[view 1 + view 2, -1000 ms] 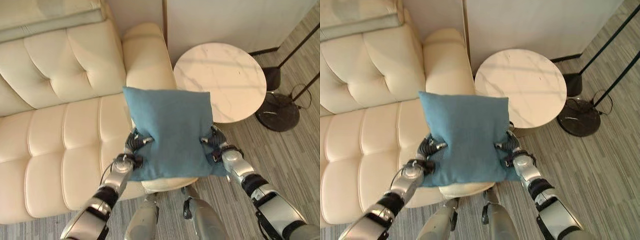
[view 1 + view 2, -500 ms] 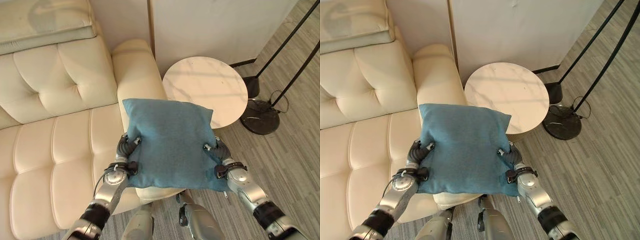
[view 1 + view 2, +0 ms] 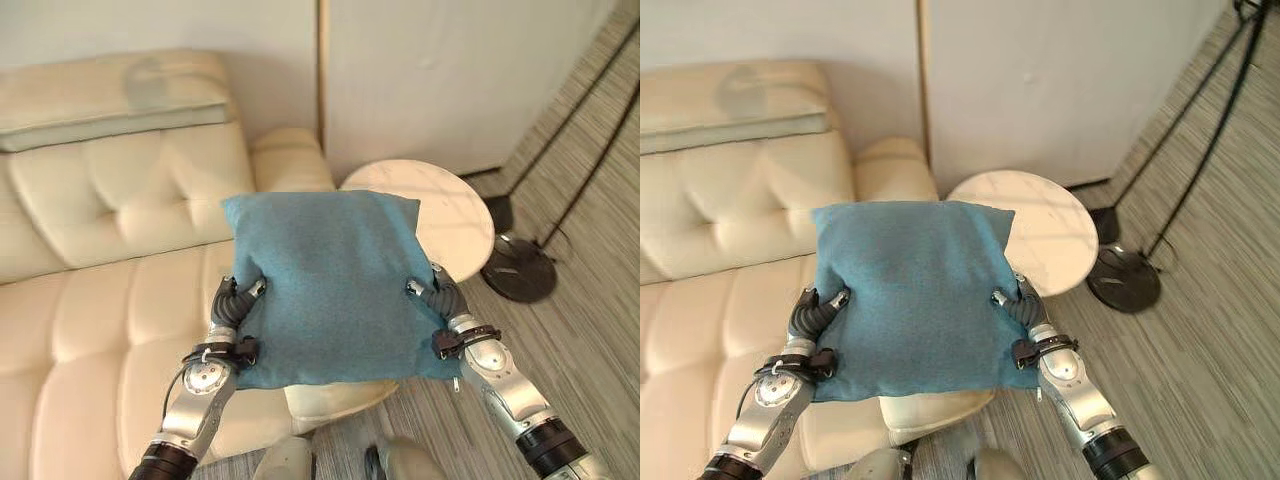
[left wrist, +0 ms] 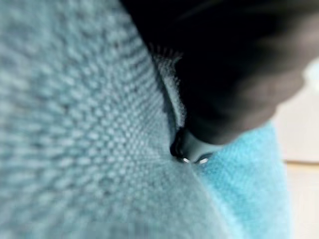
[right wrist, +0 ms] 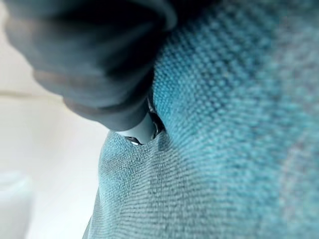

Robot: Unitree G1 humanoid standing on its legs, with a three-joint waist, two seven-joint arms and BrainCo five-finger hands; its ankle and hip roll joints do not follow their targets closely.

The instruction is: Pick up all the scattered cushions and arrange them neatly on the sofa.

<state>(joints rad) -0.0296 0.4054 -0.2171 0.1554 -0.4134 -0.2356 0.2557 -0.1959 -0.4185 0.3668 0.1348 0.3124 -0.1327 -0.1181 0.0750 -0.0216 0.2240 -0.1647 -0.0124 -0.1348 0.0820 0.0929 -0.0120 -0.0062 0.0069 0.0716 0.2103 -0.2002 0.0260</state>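
A square teal cushion [image 3: 325, 285] of coarse woven cloth is held up in the air between both hands, over the right end of the sofa [image 3: 110, 260] seat, its face turned toward the camera. The left hand [image 3: 232, 305] grips its left edge and the right hand [image 3: 437, 297] its right edge; on each, the thumb is curled over the front of the cloth and pinches it, dimpling the fabric, while the other fingers are hidden behind the cushion. In the left wrist view the weave [image 4: 89, 124] shows as a grid of small raised knots, puckered where a dark fingertip [image 4: 192, 149] digs in.

The sofa is cream leather, smooth and slightly glossy, with tufted square panels on the backrest and seat and a rounded armrest [image 3: 290, 160] at its right end. A flat pale cushion [image 3: 110, 95] lies along the top of the backrest. Just beside the armrest stands a round side table [image 3: 1045, 225] with a white marbled top. Near it, a black disc-shaped lamp base [image 3: 1122, 280] with a thin black pole rests on grey striped carpet [image 3: 1210, 330]. A plain white wall [image 3: 1040, 80] rises behind.
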